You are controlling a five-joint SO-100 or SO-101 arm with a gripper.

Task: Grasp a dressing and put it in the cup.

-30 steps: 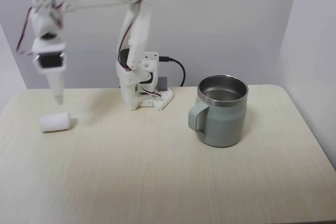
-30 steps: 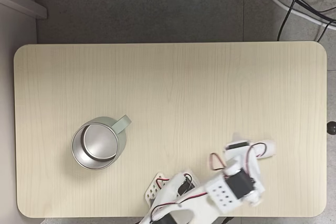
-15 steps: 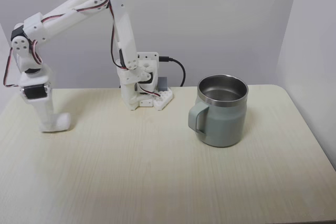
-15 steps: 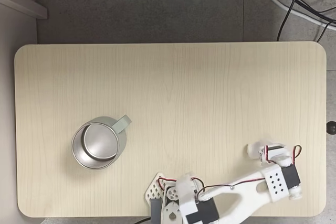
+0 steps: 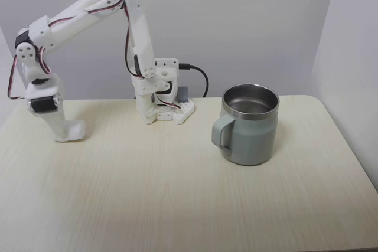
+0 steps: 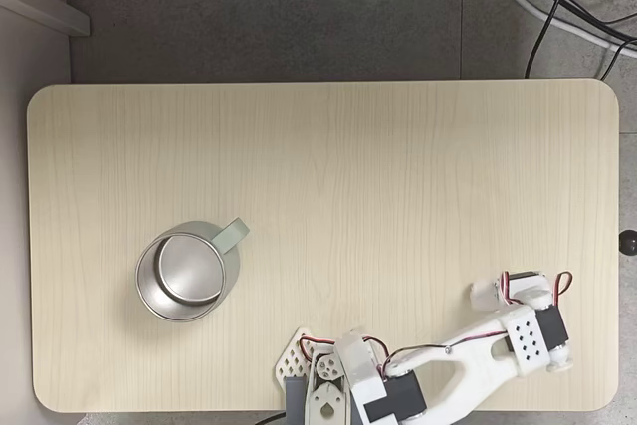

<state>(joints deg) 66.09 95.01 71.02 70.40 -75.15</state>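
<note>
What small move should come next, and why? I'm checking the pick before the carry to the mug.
Probably lift straight up a little. The gripper is down at the table around the dressing, though whether its jaws have closed is unclear. A short lift would test the hold before swinging toward the cup, which stands far across the table.

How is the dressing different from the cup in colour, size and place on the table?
The dressing is white and looks soft; the cup is sage green with a shiny steel rim. The dressing is much smaller than the cup. In a fixed view the dressing lies at the left, at the pincer, while the cup stands alone at the right. Both rest on the table.
</note>
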